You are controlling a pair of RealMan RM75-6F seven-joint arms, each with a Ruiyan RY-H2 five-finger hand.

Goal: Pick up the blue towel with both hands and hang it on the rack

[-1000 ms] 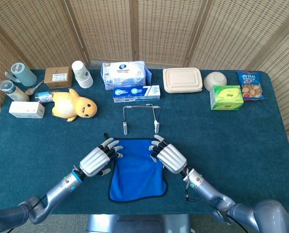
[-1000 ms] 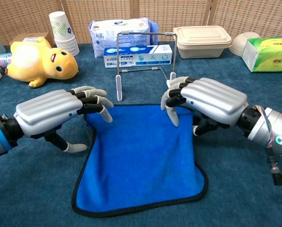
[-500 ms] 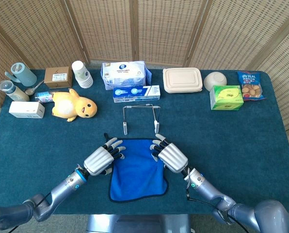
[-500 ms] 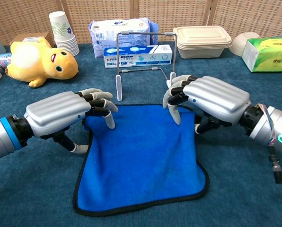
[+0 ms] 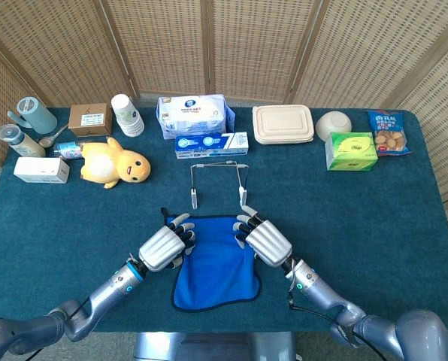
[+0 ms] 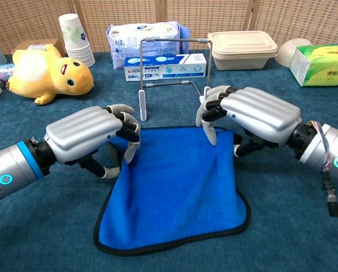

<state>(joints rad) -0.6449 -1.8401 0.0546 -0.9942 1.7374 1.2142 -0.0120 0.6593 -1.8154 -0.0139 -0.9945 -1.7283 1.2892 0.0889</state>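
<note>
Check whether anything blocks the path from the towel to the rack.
Nothing visible does. The towel lies flat just in front of the rack, with only bare table between them. The left hand and right hand sit at its far corners, beside the path rather than across it.
</note>
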